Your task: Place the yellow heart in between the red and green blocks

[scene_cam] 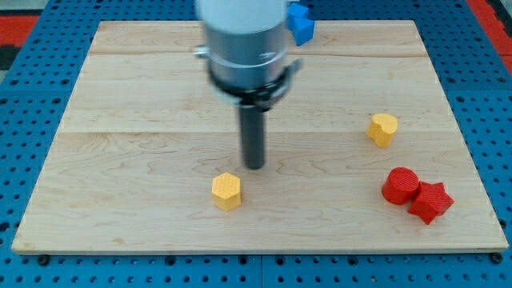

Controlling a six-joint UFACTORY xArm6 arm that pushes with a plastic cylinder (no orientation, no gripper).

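The single camera looks down at a steep slant from the near long edge of the desk (120, 96), close enough that the wooden board nearly fills the view.

Grey cylindrical housing, dark rod (254, 136)

Wooden board (120, 88), two yellow blocks (226, 191) (383, 129), two touching red blocks (400, 186) (431, 201), blue block (302, 22) at top edge
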